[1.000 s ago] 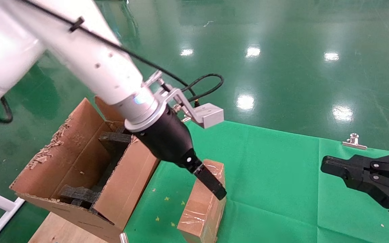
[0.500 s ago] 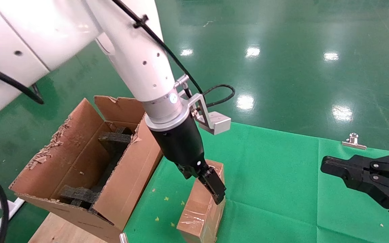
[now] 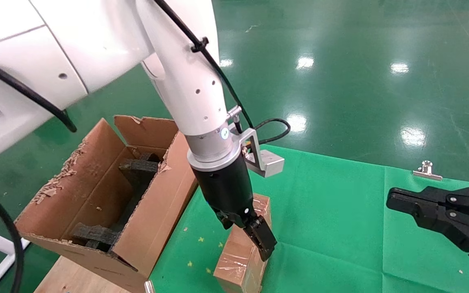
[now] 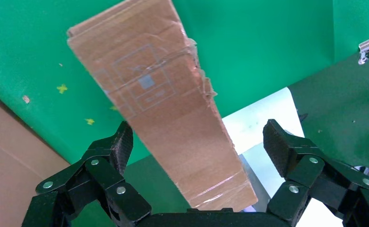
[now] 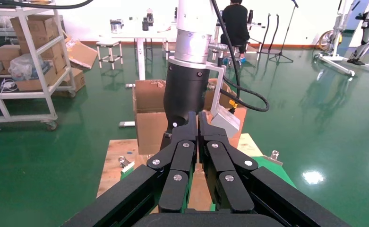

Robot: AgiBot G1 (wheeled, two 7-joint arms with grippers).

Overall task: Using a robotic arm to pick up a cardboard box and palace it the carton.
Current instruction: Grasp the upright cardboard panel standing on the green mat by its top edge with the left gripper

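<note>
The left gripper (image 3: 247, 236) of the robotic arm (image 3: 185, 93) hangs spread wide astride the cardboard box (image 3: 242, 252), fingers (image 4: 118, 146) clear of both long edges. The box lies on green cloth (image 3: 340, 228). Beside the arm stands the carton (image 3: 96, 191). The right gripper (image 5: 197, 123) waits pressed closed, well apart.

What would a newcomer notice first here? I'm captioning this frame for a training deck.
The big white robotic arm dominates, reaching down from the robot's left with its left claw open astride the small taped cardboard box on the green cloth. Left of it stands the open carton with ragged flaps and black foam inside. The black right claw waits shut at the right edge.
</note>
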